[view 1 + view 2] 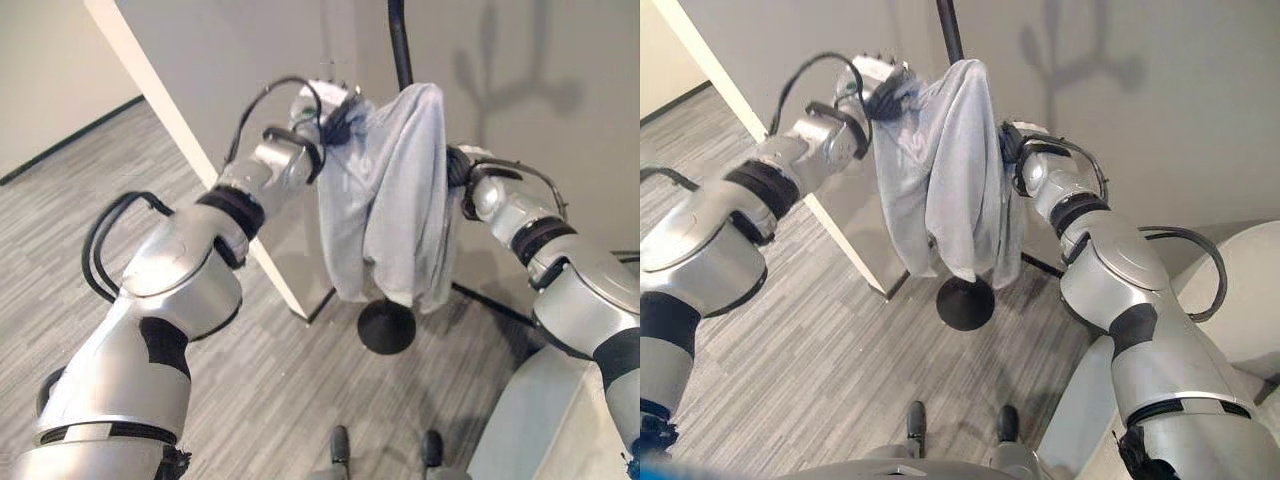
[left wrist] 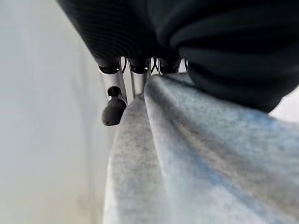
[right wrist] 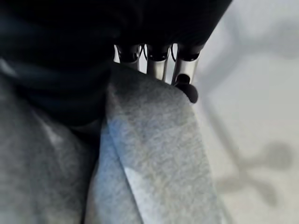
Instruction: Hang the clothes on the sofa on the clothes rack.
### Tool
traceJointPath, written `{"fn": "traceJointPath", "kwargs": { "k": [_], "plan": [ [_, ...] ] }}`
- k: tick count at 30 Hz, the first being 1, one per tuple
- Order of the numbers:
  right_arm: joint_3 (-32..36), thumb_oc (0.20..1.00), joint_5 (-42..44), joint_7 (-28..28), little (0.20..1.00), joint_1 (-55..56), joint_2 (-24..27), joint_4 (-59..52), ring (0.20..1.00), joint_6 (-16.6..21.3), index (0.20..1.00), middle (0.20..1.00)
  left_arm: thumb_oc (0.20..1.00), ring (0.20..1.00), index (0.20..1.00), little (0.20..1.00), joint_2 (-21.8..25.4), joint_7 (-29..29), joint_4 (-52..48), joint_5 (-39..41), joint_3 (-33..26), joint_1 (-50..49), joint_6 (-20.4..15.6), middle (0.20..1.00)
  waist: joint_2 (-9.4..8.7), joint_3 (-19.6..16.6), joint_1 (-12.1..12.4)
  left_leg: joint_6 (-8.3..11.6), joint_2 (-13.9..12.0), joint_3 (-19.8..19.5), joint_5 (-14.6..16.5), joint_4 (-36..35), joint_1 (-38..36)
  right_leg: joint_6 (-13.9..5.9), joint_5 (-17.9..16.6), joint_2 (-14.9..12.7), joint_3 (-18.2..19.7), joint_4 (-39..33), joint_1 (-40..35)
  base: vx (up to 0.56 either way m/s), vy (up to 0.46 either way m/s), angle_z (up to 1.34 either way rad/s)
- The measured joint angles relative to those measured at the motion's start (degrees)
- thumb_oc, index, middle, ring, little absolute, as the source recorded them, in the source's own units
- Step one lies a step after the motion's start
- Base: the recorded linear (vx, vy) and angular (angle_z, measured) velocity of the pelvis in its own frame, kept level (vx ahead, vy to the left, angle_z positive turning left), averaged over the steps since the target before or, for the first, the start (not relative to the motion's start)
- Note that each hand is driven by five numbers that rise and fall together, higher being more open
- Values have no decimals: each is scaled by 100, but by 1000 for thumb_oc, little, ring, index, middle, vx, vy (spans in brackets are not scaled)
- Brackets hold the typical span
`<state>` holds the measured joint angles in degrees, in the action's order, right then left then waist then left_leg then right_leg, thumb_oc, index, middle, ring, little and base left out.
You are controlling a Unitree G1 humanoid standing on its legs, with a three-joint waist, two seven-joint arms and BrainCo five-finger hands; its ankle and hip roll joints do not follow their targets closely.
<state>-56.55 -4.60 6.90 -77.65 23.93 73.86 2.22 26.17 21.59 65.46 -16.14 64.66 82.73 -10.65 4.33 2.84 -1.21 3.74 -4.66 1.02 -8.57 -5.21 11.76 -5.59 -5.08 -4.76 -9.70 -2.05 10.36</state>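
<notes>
The left hand (image 1: 335,115) is raised at the pale grey garment's (image 1: 385,200) ten o'clock edge; in its wrist view its fingers (image 2: 113,100) are seen curled over a fold of the cloth, which is gripped; the garment is draped over the top of the black clothes rack (image 1: 400,45), hanging down towards the round base (image 1: 386,327) at six o'clock; at three o'clock the right hand (image 1: 1008,143) is pressed into the cloth, its fingers (image 3: 184,81) hooked over a fold and holding it.
</notes>
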Motion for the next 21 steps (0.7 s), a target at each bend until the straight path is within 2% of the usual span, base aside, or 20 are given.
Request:
{"fn": "traceJointPath", "kwargs": {
  "k": [2,4,5,6,10,20,21],
  "plan": [
    [26,1000,-2,31,1000,1,0,2,1000,20,1000,1000,200,200,200,200,-11,-2,-2,3,-156,-92,0,200,-5,23,-5,0,1,2,-1,0,0,0,0,-1,2,-2,0,0,0,0],
    [27,1000,-7,40,1000,1,8,6,1000,21,1000,1000,438,438,438,438,-11,-2,4,12,-265,-143,5,438,-9,26,-10,0,0,2,-1,0,-1,1,-1,1,1,-15,-6,0,0,0],
    [32,1000,-7,41,1000,2,31,6,1000,18,1000,1000,915,915,915,915,-11,-3,12,15,-332,-157,15,915,-10,33,-11,1,-2,-1,-1,0,-4,7,-8,7,-7,-69,-39,0,0,0],
    [36,1000,-7,47,1000,5,48,6,1000,18,1000,1000,1000,1000,1000,1000,-10,-3,15,14,-351,-157,15,1000,-11,42,-8,1,-3,-4,-1,0,-16,23,-23,12,-13,-99,-66,0,0,0],
    [223,1000,-6,185,1000,9,84,0,1000,18,1000,1000,1000,1000,1000,1000,24,-5,36,18,-561,-167,90,1000,-38,161,-11,10,-7,-6,6,0,-92,50,-52,34,-26,-175,-184,0,0,0],
    [497,1000,12,259,1000,131,326,-128,1000,20,1000,1000,1000,1000,1000,1000,108,-14,45,19,-740,-287,130,1000,-43,203,-9,46,-30,-12,32,0,-207,90,-104,84,-58,-345,-392,-2,-1,1],
    [924,1000,100,273,1000,261,400,-329,1000,34,1000,1000,1000,1000,1000,1000,159,-42,-150,31,-942,-409,129,1000,-48,206,-8,49,-36,-10,34,-1,-227,93,-106,90,-57,-345,-409,0,0,0]
  ]
}}
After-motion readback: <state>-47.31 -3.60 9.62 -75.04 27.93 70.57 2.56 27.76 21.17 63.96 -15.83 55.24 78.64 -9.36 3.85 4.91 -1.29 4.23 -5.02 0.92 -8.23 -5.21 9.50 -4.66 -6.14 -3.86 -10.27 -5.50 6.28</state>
